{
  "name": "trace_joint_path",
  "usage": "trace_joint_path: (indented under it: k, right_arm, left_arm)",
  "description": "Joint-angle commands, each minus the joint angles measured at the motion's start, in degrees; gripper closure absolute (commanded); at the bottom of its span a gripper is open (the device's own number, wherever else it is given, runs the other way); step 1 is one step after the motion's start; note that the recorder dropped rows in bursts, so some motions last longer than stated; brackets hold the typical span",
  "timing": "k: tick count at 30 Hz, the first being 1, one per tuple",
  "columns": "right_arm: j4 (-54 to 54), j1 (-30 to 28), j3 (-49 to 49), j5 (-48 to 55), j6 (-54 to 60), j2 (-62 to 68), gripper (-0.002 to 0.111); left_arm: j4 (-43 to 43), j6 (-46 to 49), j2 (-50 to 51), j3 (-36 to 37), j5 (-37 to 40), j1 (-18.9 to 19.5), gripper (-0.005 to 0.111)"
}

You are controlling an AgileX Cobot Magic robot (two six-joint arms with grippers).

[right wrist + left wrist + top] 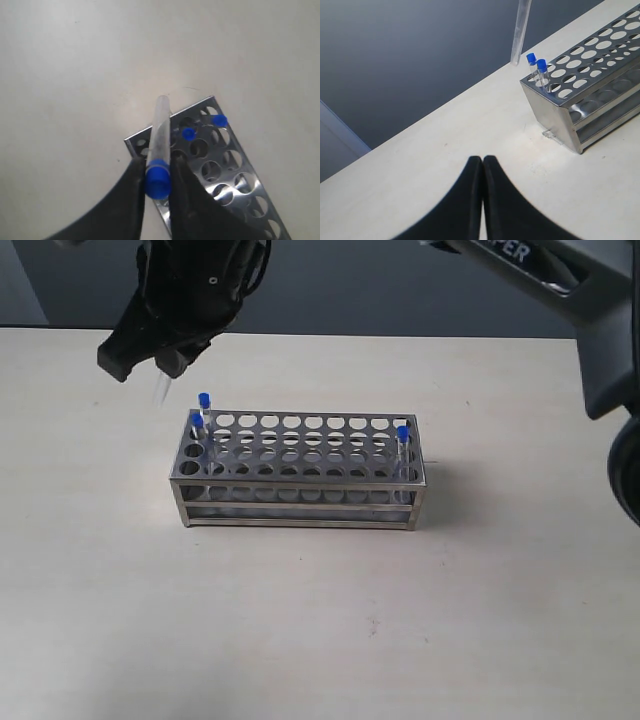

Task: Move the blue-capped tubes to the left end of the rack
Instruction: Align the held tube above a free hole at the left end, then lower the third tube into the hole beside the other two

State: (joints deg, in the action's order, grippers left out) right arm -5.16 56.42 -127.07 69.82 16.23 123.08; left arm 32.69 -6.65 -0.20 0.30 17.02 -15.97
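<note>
The silvery rack (300,502) stands mid-table. Two blue-capped tubes (203,401) (197,421) sit in holes at its left end, and one (402,433) stands at its right end. My right gripper (165,360) has reached across and hangs above and behind the left end, shut on a fourth blue-capped tube (161,135) held by its cap. The clear body of that held tube (160,390) points down, beside the rack (225,170). My left gripper (482,160) is shut and empty over bare table, left of the rack (600,75), out of the exterior view.
The light table (320,640) spreads wide around the rack. Its back edge meets a dark wall (400,290). The right arm's links (600,320) cross the top right corner. A small clear scrap (549,134) lies by the rack's left foot.
</note>
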Motion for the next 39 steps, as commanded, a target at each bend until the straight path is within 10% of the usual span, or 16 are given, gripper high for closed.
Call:
trace_joint_path:
  k: [1,39]
  right_arm:
    - [-1.84,0.56,1.97,0.14,0.75,-0.67,0.109]
    - [6.04,0.22,7.91,0.14,-0.77,1.86,0.109]
  left_arm:
    - [-0.89,-0.28,0.2,-0.3,-0.29,-0.22,0.106]
    - [-0.79,-0.28,0.2,-0.3,-0.29,-0.22,0.106]
